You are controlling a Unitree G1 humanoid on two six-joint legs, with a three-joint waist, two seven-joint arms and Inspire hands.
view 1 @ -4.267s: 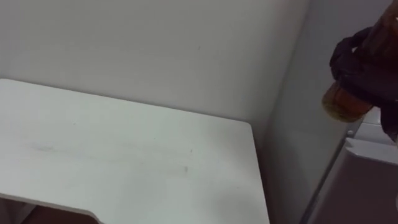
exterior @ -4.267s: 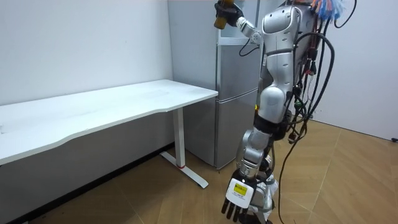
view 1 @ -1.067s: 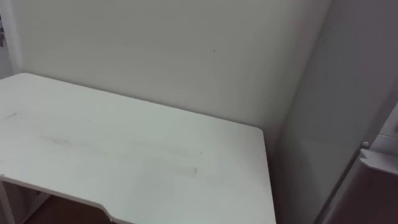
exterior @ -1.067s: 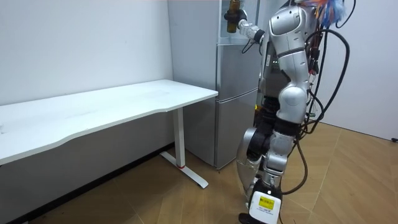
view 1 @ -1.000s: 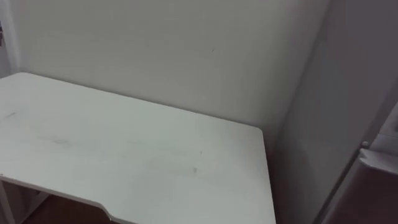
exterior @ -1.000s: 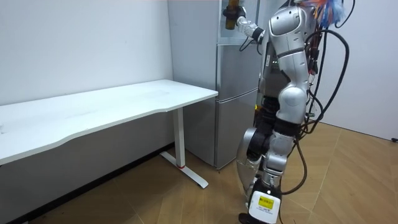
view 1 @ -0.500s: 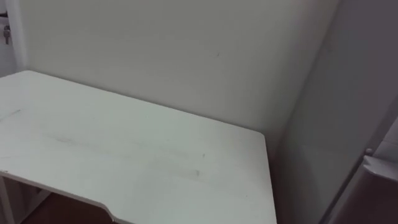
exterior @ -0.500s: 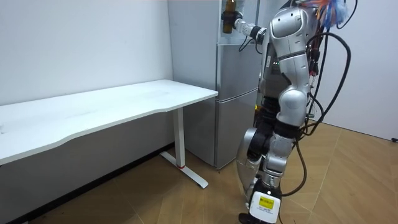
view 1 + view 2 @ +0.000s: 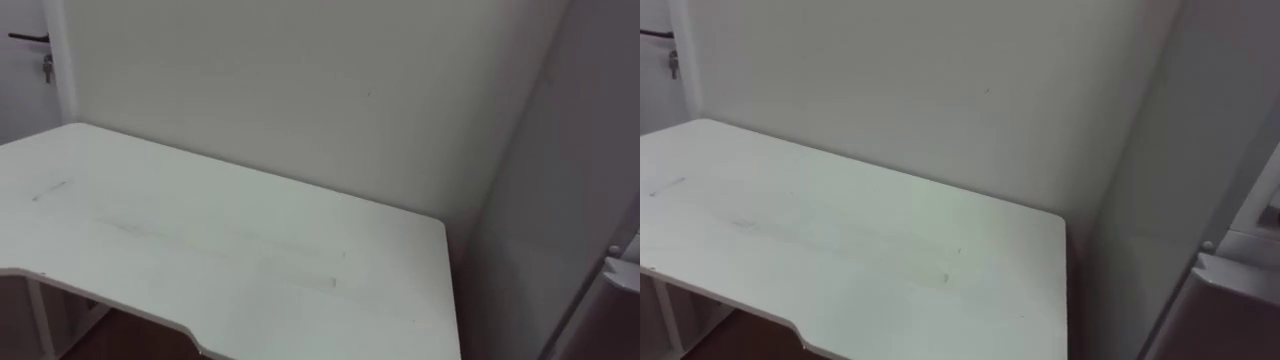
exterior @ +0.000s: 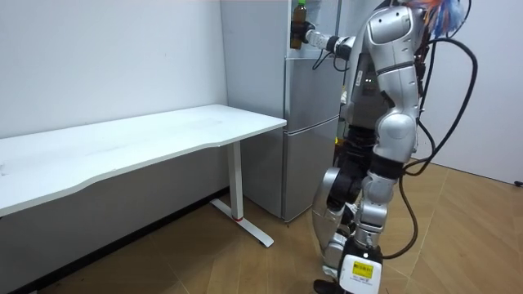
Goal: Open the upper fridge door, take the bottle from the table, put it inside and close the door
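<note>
In the room view I stand before the tall grey fridge (image 10: 311, 122). My right arm is raised to its upper compartment. My right hand (image 10: 310, 36) is shut on the bottle (image 10: 297, 20), which has amber liquid and a green cap and stands upright at the compartment's front edge, against the white inside. My left hand (image 10: 358, 270) hangs low beside my legs, its back towards the room camera. The eye views look down past the fridge's grey side (image 9: 555, 200) at the table.
A white desk (image 10: 147, 139) on a white leg stands against the wall at the fridge's left; its top (image 9: 220, 250) spreads across the eye views. A door handle (image 9: 28, 38) shows at the far left. Wooden floor (image 10: 458, 237) lies open behind me.
My right hand has carried the bottle further away from the room camera and a little lower, into the upper compartment's opening. My body has shifted right. The eye views have turned slightly.
</note>
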